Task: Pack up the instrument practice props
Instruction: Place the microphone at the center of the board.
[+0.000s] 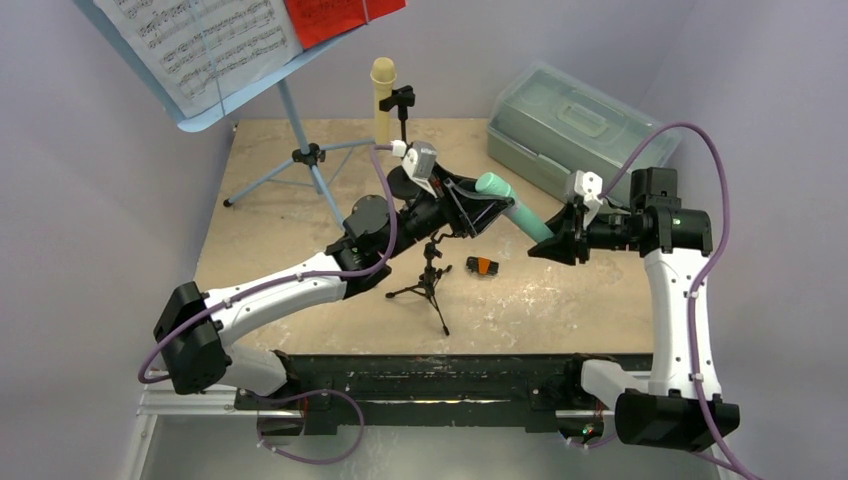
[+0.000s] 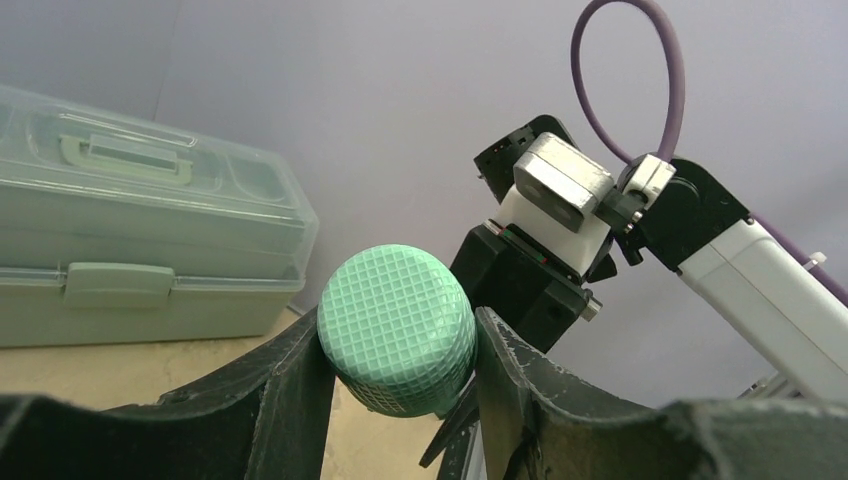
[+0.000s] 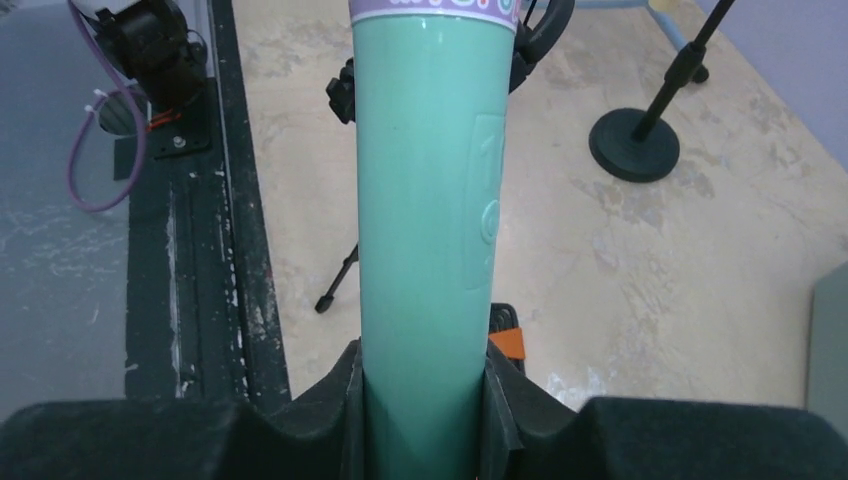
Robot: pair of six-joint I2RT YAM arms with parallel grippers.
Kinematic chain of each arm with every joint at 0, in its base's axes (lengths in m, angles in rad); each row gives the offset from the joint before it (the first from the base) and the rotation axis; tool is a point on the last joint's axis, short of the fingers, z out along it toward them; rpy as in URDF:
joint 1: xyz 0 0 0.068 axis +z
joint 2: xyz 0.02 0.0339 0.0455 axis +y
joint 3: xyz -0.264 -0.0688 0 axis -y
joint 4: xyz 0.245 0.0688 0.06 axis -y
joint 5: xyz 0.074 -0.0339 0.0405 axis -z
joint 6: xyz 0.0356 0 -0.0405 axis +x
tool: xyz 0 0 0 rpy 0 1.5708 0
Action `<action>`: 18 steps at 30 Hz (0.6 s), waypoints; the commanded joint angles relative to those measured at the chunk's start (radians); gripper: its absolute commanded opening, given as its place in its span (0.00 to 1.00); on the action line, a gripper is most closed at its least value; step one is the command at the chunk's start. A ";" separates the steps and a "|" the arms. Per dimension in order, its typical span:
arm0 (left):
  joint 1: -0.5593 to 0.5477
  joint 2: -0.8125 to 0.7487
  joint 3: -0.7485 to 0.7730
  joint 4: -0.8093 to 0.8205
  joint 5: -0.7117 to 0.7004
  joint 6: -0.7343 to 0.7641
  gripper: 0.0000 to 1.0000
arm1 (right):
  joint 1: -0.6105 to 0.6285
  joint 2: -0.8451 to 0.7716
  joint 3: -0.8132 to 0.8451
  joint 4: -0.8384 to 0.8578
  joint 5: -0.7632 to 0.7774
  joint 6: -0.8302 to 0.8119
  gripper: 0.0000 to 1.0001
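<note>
Teal microphone (image 1: 515, 207) is off the table (image 1: 600, 295), bridged in the air between both arms, over the middle and a bit right of centre. In the top view its long axis runs diagonally: mesh head toward the far left, handle tail toward the near right. Left gripper (image 2: 400, 350) is clamped on the mesh head, one finger on each side. Right gripper (image 3: 425, 400) has the tail end of the handle between its fingers (image 3: 505, 405), and both look pressed against the plastic, so I read that as a grip too. Each gripper sits at one end of the axis, and the handle points straight out of the right one. Relation that matters next: the grey-green case (image 1: 570, 120) sits at the far right corner of the table, just beyond the right gripper and well apart from the left arm's base — right arm is nearer. My read is a handover: left lets go of the head first, then right carries the microphone over. In the left wrist view the case lid looks shut with the latch down — that needs opening before anything goes in.
</note>
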 commanded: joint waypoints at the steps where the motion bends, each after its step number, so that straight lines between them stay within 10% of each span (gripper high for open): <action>1: 0.004 -0.010 0.025 0.072 0.009 -0.023 0.04 | 0.005 -0.004 -0.008 0.027 -0.025 -0.008 0.09; 12: 0.004 -0.167 0.002 -0.207 -0.054 0.233 0.75 | -0.025 -0.056 -0.046 0.141 0.053 0.138 0.00; 18: 0.004 -0.299 -0.039 -0.389 -0.088 0.391 0.82 | -0.106 -0.086 -0.084 0.165 0.035 0.155 0.00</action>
